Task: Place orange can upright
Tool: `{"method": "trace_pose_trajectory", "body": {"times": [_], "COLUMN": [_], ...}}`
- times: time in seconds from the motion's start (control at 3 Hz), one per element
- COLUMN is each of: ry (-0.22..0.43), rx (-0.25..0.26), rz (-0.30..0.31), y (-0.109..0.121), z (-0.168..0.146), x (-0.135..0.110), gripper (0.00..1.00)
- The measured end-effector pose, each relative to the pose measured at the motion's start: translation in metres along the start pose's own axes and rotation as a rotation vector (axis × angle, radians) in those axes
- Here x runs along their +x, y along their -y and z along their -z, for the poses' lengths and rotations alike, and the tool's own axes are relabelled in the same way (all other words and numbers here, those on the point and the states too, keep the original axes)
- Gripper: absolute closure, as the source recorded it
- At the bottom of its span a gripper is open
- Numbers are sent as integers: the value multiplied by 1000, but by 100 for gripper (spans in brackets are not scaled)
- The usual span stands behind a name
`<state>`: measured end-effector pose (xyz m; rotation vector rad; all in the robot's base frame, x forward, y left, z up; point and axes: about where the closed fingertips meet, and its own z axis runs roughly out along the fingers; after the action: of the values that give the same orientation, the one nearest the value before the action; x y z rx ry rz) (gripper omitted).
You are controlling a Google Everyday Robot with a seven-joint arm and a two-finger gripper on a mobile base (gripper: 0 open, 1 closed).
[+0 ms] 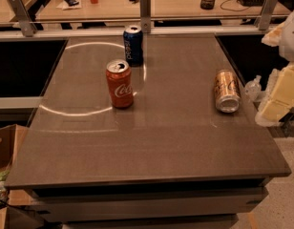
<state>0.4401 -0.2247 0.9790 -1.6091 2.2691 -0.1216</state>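
You are looking at a grey-brown table (161, 142) with a wooden desk (185, 4) behind it and a cardboard box (6, 147) on the floor to the left. A red can (120, 84) and a blue can (133, 45) stand upright. The orange can (226, 90) lies on its side near the right edge, long axis running front to back, silver end toward you. The gripper (279, 99) hangs just past that edge, beside the can and apart from it; it stands fully open.
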Motion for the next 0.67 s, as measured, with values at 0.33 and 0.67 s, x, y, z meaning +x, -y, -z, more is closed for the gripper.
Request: {"method": "trace_pose_trajectory", "body": {"times": [0.33, 0.67], "ry": [-30, -57], "rx": [97, 188], "rz": [-172, -379], "y": [14, 30], "z": [2, 5], "x": [26, 57], "gripper": [0, 0]}}
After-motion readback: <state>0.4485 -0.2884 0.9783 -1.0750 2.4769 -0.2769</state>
